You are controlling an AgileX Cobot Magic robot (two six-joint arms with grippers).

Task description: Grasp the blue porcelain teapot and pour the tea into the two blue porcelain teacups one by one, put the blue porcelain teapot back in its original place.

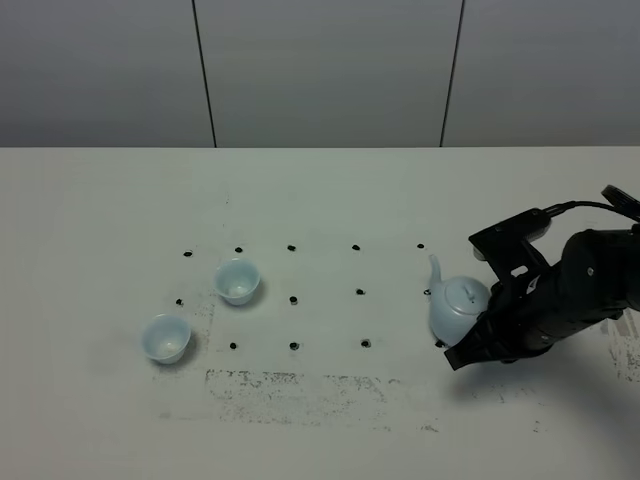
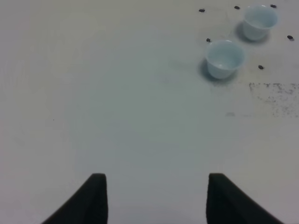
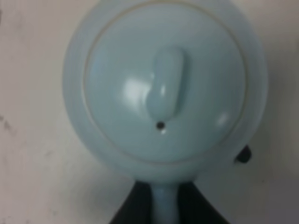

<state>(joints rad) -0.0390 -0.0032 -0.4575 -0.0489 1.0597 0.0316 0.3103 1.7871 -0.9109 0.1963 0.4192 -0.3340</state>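
Note:
The blue porcelain teapot stands on the right of the white table, spout pointing to the far side. My right gripper is at its near right side. In the right wrist view the teapot fills the frame from above, and my right gripper has its black fingers pressed against both sides of the straight handle. The two blue porcelain teacups stand upright on the left, apart from each other. They also show in the left wrist view. My left gripper is open and empty, well short of the cups.
A grid of small black dots marks the table between the cups and the teapot. A patch of dark scuff marks lies nearer the front edge. A grey panelled wall stands behind the table.

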